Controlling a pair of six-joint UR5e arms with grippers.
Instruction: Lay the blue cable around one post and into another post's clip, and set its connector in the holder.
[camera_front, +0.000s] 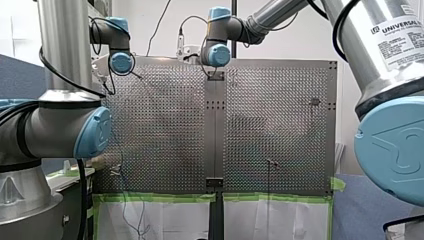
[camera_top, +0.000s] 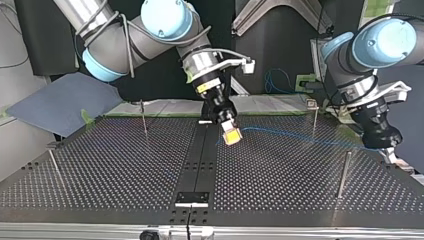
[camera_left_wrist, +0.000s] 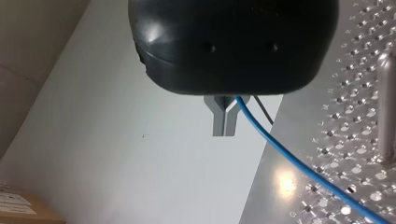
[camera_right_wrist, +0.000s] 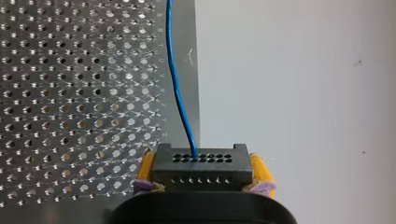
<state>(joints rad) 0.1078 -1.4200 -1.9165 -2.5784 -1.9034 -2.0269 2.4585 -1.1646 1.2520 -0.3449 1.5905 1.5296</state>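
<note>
In the top view my right gripper (camera_top: 231, 135), with yellow pads, hangs over the table's middle strip. In the right wrist view this gripper (camera_right_wrist: 201, 176) is shut on the black connector (camera_right_wrist: 201, 161). The blue cable (camera_right_wrist: 180, 93) leaves the connector's top. It runs low over the table (camera_top: 300, 136) to my left gripper (camera_top: 390, 150) at the top view's right edge. In the left wrist view that gripper's (camera_left_wrist: 225, 122) metal fingers are shut on the cable (camera_left_wrist: 289, 158), beside a post (camera_left_wrist: 386, 107).
Thin posts stand on the perforated table: one with a clip on top (camera_top: 313, 114), one at the near right (camera_top: 343, 172), two on the left (camera_top: 144, 117) (camera_top: 55, 166). A small black holder (camera_top: 191, 198) sits on the middle strip near the front edge.
</note>
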